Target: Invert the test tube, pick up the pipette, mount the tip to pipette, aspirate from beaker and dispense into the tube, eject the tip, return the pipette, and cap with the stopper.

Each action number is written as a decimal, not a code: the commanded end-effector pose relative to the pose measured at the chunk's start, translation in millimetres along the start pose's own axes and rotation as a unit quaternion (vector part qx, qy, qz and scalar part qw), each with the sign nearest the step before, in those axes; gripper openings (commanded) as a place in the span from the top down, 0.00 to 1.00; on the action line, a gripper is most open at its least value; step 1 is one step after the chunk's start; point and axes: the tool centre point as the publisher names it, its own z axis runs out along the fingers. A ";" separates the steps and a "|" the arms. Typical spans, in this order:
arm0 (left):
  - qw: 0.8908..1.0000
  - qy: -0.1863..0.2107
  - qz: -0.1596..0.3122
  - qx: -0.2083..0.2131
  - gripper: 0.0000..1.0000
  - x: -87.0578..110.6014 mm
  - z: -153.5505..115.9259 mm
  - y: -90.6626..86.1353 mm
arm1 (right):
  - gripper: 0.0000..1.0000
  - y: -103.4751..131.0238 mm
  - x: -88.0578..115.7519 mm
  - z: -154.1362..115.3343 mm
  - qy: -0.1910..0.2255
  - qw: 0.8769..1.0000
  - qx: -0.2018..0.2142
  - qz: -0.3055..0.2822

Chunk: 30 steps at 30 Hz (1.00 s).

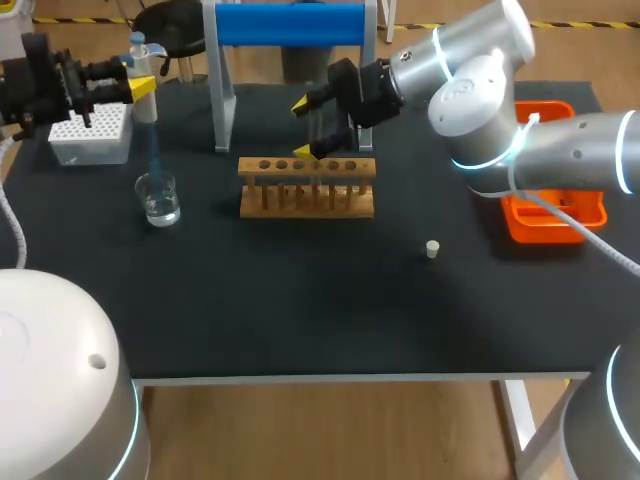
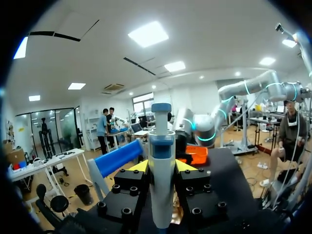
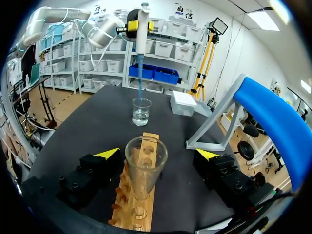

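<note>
Left gripper (image 1: 141,88): fingers closed on the pipette (image 2: 161,161), held upright with its blue tip (image 1: 153,150) pointing down at the mouth of the beaker (image 1: 158,198). Right gripper (image 1: 305,127): fingers spread wide, clear of the test tube (image 3: 145,168) that stands upright between them in the wooden rack (image 1: 307,188). Stopper (image 1: 432,249): loose on the black table (image 1: 300,300), to the right of the rack and apart from it.

The surface (image 1: 300,310) is matte black. The left tool (image 1: 140,86) and right tool (image 1: 305,128) are black with yellow ends. The pipette (image 2: 161,185) is white with a blue band, and its tip (image 3: 140,78) is see-through blue. The beaker (image 3: 141,111) and tube (image 3: 145,163) are clear. The rack (image 1: 307,200) is brown wood, the stopper (image 1: 432,249) cream, the tray (image 1: 555,225) orange, the box (image 1: 92,135) white and the bar (image 1: 290,24) bright blue.
</note>
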 end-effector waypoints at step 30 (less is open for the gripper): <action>0.994 0.088 -0.060 0.029 1.00 18.6 101.6 -123.8 | 0.00 -0.2 -0.8 -1.0 0.002 1.000 0.001 0.000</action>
